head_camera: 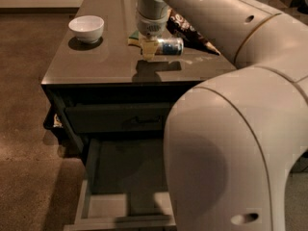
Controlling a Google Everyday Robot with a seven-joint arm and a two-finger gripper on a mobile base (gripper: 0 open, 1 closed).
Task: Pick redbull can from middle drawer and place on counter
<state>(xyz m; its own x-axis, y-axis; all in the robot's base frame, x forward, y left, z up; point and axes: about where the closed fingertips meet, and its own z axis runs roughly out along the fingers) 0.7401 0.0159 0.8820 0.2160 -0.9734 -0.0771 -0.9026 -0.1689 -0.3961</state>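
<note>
The redbull can point(171, 46) lies sideways in my gripper point(149, 50), which is opening at its left end just above the counter point(96, 61), casting a shadow below it. The gripper hangs down from the wrist over the middle of the counter. The middle drawer point(120, 177) stands pulled open below the cabinet front, with a bare bottom; my arm hides its right part.
A white bowl point(87, 28) stands at the counter's left. A brown snack bag point(188, 29) lies behind the can, and a yellow-green sponge point(133, 35) lies beside the wrist. A shut drawer with a bar handle point(140, 120) sits above the open one. My big arm link point(226, 153) fills the right foreground.
</note>
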